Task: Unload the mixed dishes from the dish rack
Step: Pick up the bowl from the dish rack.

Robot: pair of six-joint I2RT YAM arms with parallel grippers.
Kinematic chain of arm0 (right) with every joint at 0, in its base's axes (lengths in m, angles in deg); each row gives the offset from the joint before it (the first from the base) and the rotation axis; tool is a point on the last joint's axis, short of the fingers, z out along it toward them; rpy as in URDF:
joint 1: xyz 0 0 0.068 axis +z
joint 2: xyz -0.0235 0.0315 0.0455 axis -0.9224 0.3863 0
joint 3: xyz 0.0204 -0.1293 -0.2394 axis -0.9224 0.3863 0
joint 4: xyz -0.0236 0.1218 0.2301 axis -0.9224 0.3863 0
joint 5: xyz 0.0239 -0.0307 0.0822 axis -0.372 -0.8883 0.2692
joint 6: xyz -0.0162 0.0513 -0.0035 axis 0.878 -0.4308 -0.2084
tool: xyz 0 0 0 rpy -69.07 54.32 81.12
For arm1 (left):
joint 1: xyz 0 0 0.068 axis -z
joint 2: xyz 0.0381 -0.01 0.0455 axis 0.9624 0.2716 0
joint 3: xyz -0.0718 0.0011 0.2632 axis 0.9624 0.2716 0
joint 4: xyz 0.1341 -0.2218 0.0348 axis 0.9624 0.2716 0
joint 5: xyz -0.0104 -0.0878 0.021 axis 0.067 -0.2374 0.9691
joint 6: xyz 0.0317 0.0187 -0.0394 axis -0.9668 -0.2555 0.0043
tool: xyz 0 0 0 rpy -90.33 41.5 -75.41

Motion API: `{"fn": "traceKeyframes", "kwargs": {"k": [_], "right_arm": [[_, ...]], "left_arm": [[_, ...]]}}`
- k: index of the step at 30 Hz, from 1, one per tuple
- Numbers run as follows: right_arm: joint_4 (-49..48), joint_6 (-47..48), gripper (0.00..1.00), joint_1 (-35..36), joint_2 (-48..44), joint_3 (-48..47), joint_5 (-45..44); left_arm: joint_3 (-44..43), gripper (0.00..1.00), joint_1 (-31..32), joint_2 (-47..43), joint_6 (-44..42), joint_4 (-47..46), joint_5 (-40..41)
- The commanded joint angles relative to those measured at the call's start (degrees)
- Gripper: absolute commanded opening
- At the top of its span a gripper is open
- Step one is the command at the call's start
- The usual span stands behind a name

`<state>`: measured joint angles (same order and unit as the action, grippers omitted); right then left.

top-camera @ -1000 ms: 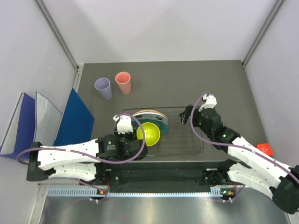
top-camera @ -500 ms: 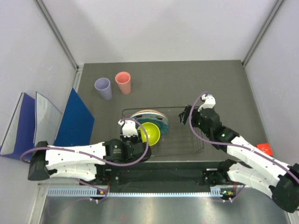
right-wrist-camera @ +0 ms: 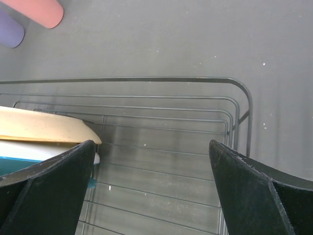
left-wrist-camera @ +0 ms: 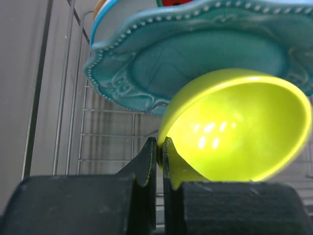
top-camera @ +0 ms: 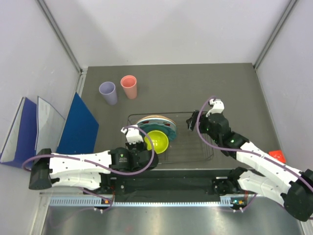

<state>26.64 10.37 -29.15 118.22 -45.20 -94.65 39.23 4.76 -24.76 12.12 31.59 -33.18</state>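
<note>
Left tool (left-wrist-camera: 159, 147): closed, its two fingers pinched together on the near-left rim of the yellow-green bowl (left-wrist-camera: 239, 127)
Left arm: stretched low along the near edge of the surface (top-camera: 205, 85), coming in from 8 o'clock, wrist at the near left corner of the dish rack (top-camera: 193, 147)
Right tool (right-wrist-camera: 151, 188): spread wide, holding nothing and touching nothing, above the bare wires of the rack
Right arm: reaching in from 4 o'clock, wrist aimed toward 10 o'clock over the rack's far right part
Bowl: in the rack's left half, tipped on edge, hollow facing the near side
Plates: teal scalloped plate (left-wrist-camera: 195, 54) just behind the bowl at its 12 o'clock, then white plate (right-wrist-camera: 44, 148), then peach plate (right-wrist-camera: 39, 128) farthest, all on edge
Cups: lavender cup (top-camera: 108, 92) and salmon-pink cup (top-camera: 129, 86) upright side by side on the surface, at 11 o'clock from the rack, outside it
</note>
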Motion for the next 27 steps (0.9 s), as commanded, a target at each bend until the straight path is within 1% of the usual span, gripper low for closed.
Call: {"fn": "traceKeyframes", "kwargs": {"k": [1,5,8,12,16,22,24,25,26,27], "right_arm": [[-2.2,0.1,1.0,0.8,0.0,-0.5,0.6],[-2.0,0.3,1.0,0.8,-0.2,-0.7,0.5],[-1.6,0.3,1.0,0.9,-0.3,-1.0,0.4],[-1.3,0.4,1.0,0.9,-0.5,-1.4,-0.2],[0.1,0.4,1.0,0.9,-1.2,-2.7,-0.3],[3.4,1.5,1.0,1.0,-3.5,-6.7,-2.5],[5.4,1.9,1.0,1.0,-4.2,-8.3,-4.1],[5.9,2.0,1.0,1.0,-5.3,-9.9,-4.6],[6.4,2.2,1.0,1.0,-5.8,-10.8,-5.5],[7.3,2.8,1.0,1.0,-6.3,-11.7,-5.9]], "left_arm": [[1.1,0.0,0.4,-0.2,0.9,-0.7,-1.6],[0.2,0.0,0.4,-1.6,0.9,0.7,-1.7],[-1.6,0.0,1.0,-3.3,-1.0,1.2,-1.7],[-5.7,0.0,2.0,-5.5,-3.5,2.0,-1.3],[-9.6,0.0,2.6,-5.8,-6.1,2.7,-2.9],[-18.4,0.0,3.3,-3.5,-9.8,3.4,-4.9],[-23.7,0.0,3.2,-1.3,-11.3,4.5,-3.8],[-25.5,0.0,3.3,-0.4,-13.5,5.2,-3.2],[-29.5,0.0,3.2,1.5,-14.8,5.4,-1.3],[-31.2,0.0,3.2,2.6,-16.4,5.1,-0.1]]}}
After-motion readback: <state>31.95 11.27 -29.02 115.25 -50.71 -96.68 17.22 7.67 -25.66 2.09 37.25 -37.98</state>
